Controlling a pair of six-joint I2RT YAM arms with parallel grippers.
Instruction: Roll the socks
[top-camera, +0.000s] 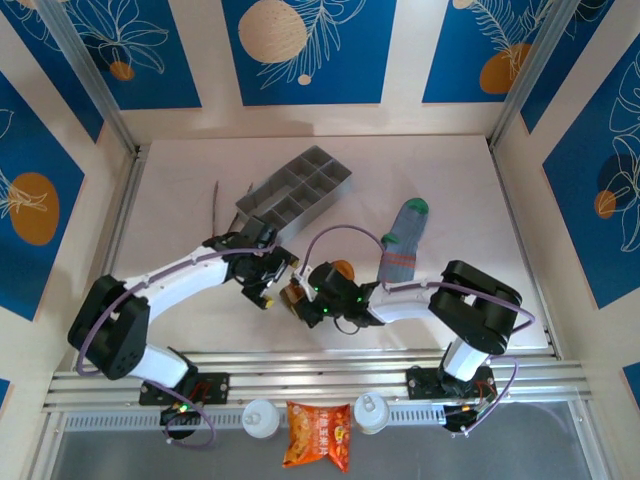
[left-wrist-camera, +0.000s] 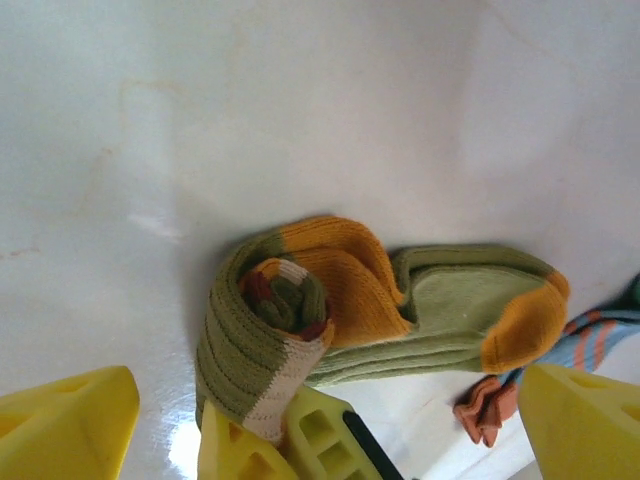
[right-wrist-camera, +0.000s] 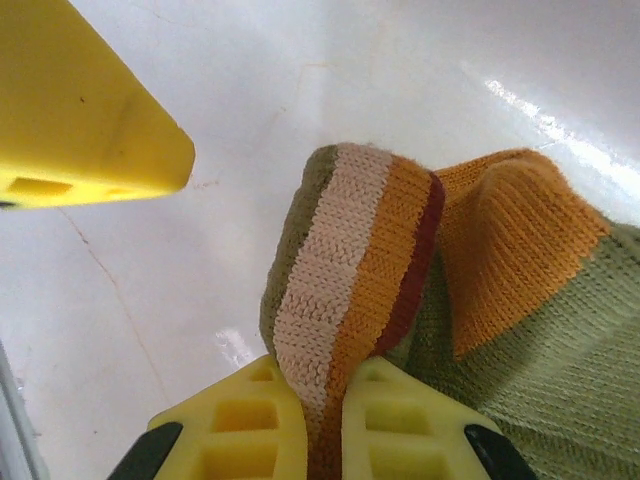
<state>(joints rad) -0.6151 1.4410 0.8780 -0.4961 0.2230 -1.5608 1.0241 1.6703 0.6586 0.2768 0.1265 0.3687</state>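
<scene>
Lying lengthwise front-to-back, grey-blue sock, green toe farthest

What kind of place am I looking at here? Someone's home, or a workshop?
Probably a robot test booth, not a home: two robot arms bolted to a metal rail, and a white table boxed in by blue printed panels.

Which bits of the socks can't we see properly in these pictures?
Right wrist view: the olive sock has its cuff end disappearing inside the shut right pincer.
Top view: that sock is mostly hidden under the same pincer.
Left wrist view: the grey-blue sock is cut off by the right edge.
</scene>
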